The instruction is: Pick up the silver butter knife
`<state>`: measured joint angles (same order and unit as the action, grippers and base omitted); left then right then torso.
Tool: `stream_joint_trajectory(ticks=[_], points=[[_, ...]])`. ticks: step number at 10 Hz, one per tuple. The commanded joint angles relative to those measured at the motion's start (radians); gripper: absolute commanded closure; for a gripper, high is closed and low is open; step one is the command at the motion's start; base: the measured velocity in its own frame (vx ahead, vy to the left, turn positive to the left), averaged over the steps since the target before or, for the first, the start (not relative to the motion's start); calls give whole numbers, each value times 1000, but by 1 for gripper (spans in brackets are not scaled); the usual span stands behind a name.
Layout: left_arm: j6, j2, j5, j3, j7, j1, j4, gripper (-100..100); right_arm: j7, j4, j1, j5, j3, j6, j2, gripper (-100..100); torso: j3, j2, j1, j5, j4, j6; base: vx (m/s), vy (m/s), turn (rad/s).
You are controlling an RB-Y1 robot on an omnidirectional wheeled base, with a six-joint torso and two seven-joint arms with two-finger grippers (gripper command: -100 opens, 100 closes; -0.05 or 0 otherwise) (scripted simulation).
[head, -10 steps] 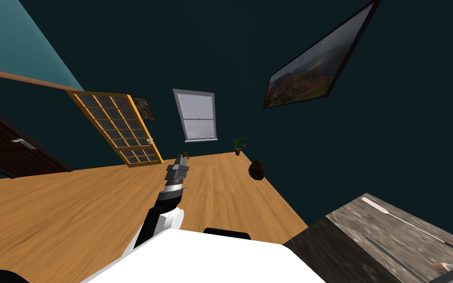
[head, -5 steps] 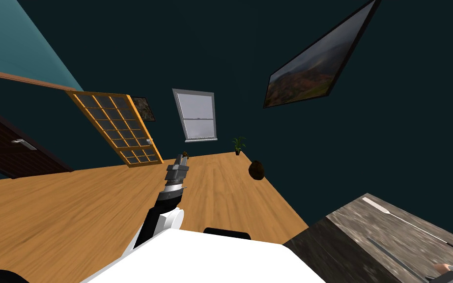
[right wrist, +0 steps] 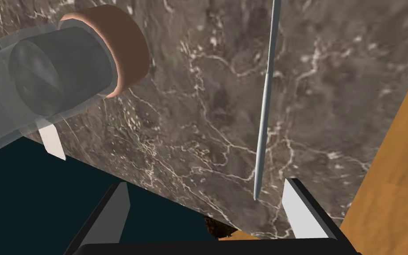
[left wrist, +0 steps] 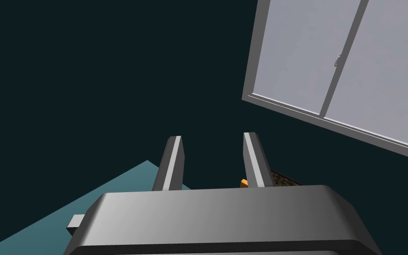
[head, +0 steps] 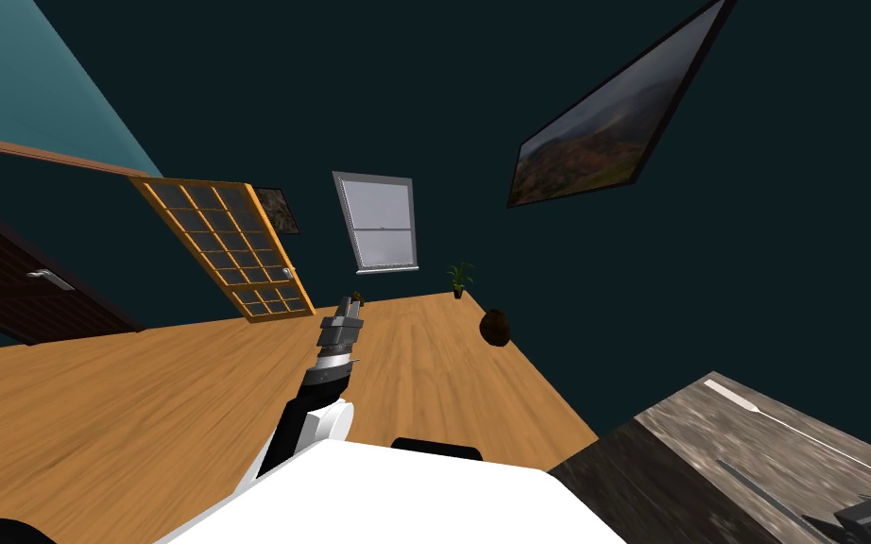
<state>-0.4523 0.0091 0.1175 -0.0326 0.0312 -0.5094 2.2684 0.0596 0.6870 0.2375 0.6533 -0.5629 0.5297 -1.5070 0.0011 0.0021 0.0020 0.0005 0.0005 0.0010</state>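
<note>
silver butter knife, far end cut off, on marble table by wide-open right gripper

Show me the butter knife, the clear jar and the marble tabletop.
butter knife [right wrist: 263, 119], right wrist view, middle of its length
clear jar [right wrist: 132, 46], right wrist view, brown rim
marble tabletop [right wrist: 190, 88], right wrist view, bare patch

Your head camera, rolled, catches the table's corner; your right wrist camera looks close down on that table, the left's points away.
</note>
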Motion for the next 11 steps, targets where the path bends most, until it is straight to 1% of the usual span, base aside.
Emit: stream_joint_trajectory(ticks=[1,2,3,4,5,6,7,8,10,11], points=[[0,0,0,0,0,0,0,0,-16,31,20,-8,9,-15,-21,-100,0,0,0,0,0,0,12,41,-2],[0,0,0,0,0,0,0,0,-34,30,22,-10,37,-7,-45,-100,0,0,-1,0,0,0,17,92,6],[0,0,0,0,0,0,0,0,-44,31,23,-11,51,-2,-55,-100,0,0,2,0,0,0,16,115,1],[0,0,0,0,0,0,0,0,-64,34,28,-13,79,9,-74,-100,0,0,4,1,0,0,11,144,-1],[0,0,0,0,0,0,0,0,-64,34,28,-13,79,9,-74,-100,0,0,6,1,0,0,16,103,-6],[0,0,0,0,0,0,0,0,-84,38,33,-15,105,21,-90,-100,0,0,4,1,0,0,31,106,4],[0,0,0,0,0,0,0,0,-94,40,36,-16,118,27,-98,-100,-1,-1,4,1,0,0,29,110,-2],[0,0,0,0,0,0,0,0,-111,45,42,-18,141,38,-110,-100,-1,-1,4,1,0,0,29,102,-1],[0,0,0,0,0,0,0,0,-133,50,49,-21,168,54,-124,-100,0,0,4,1,0,0,7,118,-3],[0,0,0,0,0,0,0,0,-148,56,56,-26,184,73,-132,-100,0,0,4,1,0,0,12,86,-19]])
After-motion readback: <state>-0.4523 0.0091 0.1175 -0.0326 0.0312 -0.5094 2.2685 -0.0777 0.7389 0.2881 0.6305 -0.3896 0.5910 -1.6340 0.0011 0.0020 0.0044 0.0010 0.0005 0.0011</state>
